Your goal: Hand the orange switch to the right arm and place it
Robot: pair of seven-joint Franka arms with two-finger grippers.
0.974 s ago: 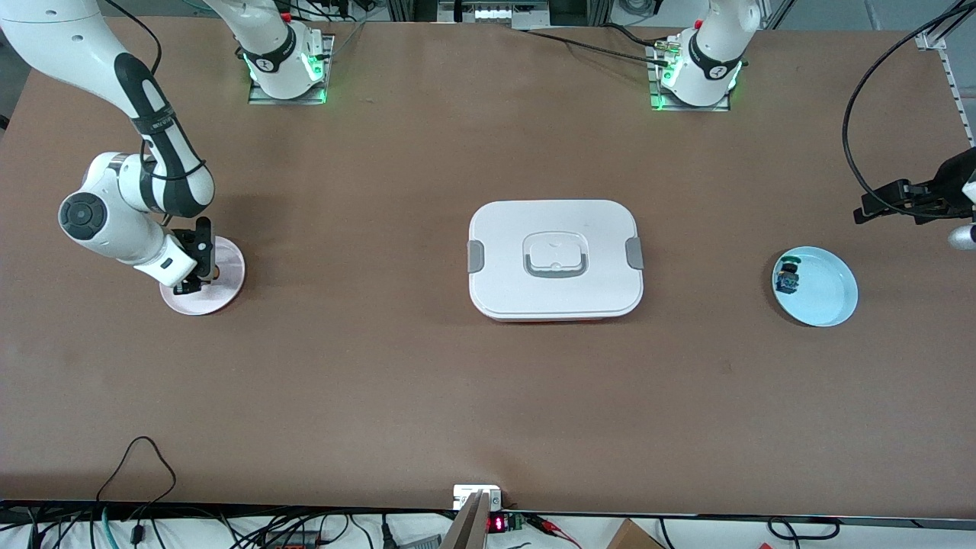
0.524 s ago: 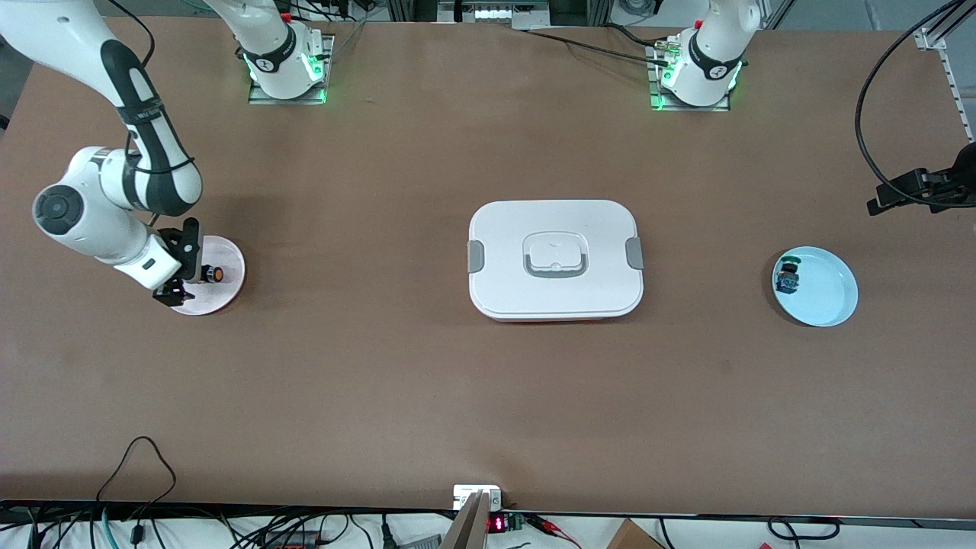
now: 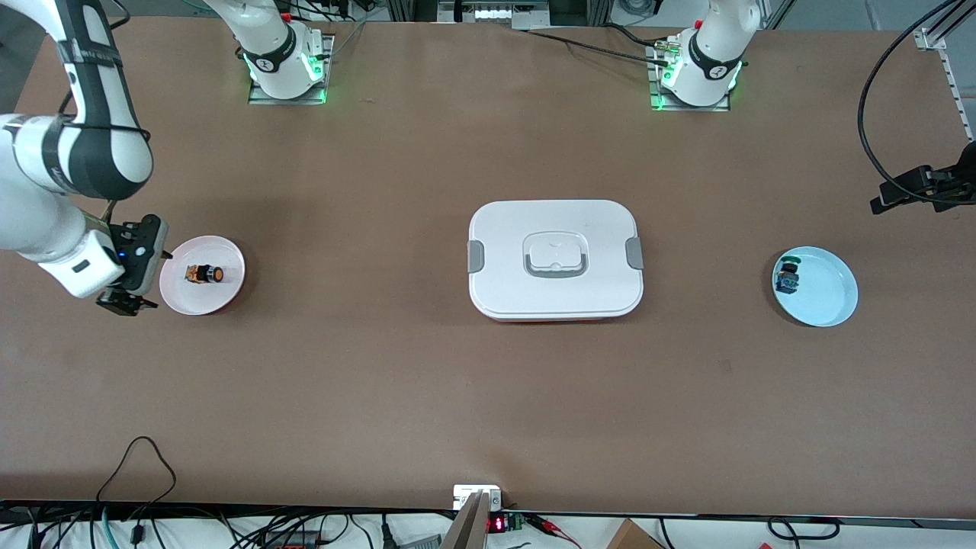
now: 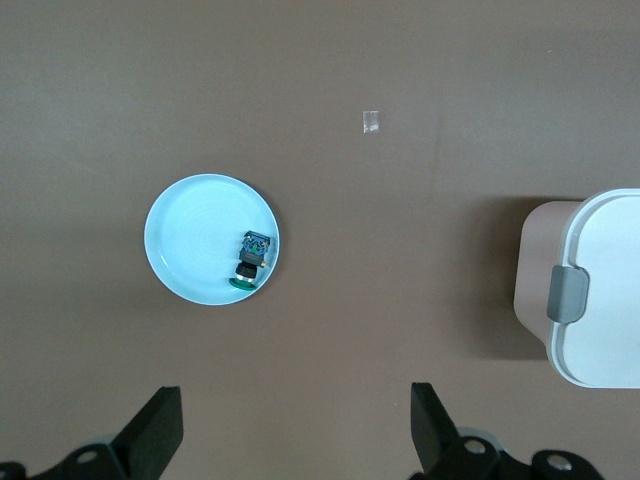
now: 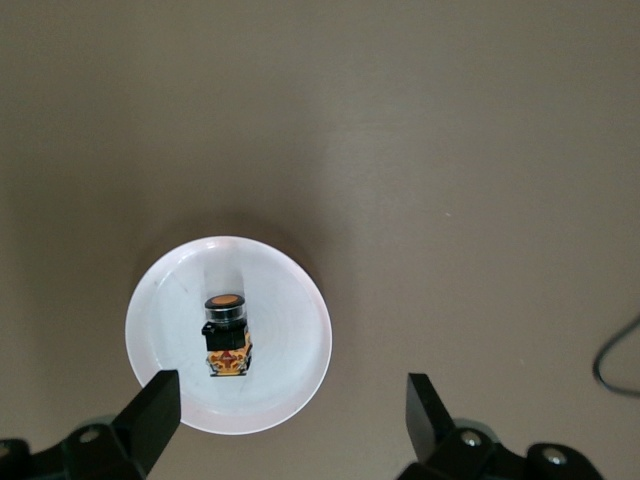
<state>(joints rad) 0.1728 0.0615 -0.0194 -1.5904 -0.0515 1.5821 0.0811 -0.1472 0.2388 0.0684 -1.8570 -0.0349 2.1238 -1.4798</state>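
Right gripper up in air just off pink plate, at right arm's end of table; fingers spread wide, nothing between them. Own wrist view looks straight down on plate and switch, both finger tips framing lower edge of view.

Orange switch lying on its side in pink plate, roughly mid-plate, free of any gripper. Appearance: round orange cap w/ dark ring, black cylindrical body, orange/brassy terminal block at the end away from cap. Cap end points toward table centre in front view. Very small vs. plate. In right wrist view, switch sits slightly off plate centre, cap and terminals both visible, plate rim unbroken except at lower left, where a finger tip covers it.

Left gripper up near table edge at left arm's end, over bare table close to blue plate; fingers spread, empty. Arm waiting.

Blue plate holds green-capped switch, black/blue body, lying against rim on the side toward table centre. Same seen in left wrist view: green-capped switch at plate edge, blue plate otherwise bare.

White box w/ grey side clips and lid handle at table centre, between the two plates, well apart from both. Lid on.
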